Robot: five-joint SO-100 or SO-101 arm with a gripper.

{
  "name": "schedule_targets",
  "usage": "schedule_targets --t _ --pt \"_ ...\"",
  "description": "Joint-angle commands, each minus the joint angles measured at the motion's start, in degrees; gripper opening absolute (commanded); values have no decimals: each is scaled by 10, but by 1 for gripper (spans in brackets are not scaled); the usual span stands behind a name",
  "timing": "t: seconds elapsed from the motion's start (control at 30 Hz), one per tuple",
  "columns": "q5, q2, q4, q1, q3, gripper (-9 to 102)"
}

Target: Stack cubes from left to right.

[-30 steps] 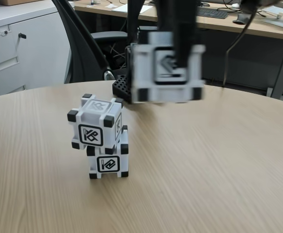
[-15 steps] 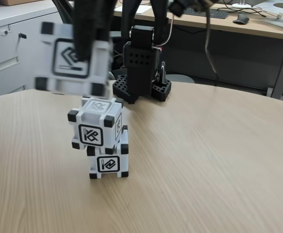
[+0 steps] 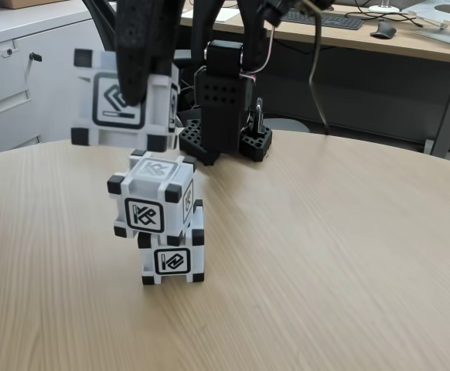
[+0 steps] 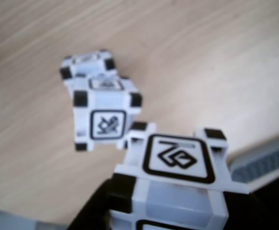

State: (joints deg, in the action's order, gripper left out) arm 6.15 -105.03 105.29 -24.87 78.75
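Two cubes stand stacked on the wooden table [image 3: 333, 255]: a lower cube [image 3: 172, 260] and, set a little to its left and twisted, an upper cube [image 3: 151, 198]. A third cube [image 3: 124, 100] hangs in the air just above the stack and slightly to its left, with my gripper [image 3: 136, 86] shut on it and a black finger running down its front face. In the wrist view the held cube [image 4: 178, 177] is close at the bottom. Above it and to its left show the stack's upper cube [image 4: 106, 110] and part of the lower cube [image 4: 84, 64].
The arm's black base [image 3: 225, 100] stands at the table's far edge behind the stack. Beyond the table are a white cabinet [image 3: 24, 69] at left, a dark office chair [image 3: 144, 69] and a desk [image 3: 410, 42] with a keyboard.
The gripper has carried the third cube from the right side across to the left. It now holds steadier and slightly lower over the stack. The stacked cubes have not moved.
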Motion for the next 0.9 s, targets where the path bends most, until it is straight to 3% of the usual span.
schedule_targets --t 0.0,0.37,0.87 --pt "13 -15 37 -4 -24 0" --pt "105 52 37 -5 -23 0" --pt "149 42 37 -6 -23 0"
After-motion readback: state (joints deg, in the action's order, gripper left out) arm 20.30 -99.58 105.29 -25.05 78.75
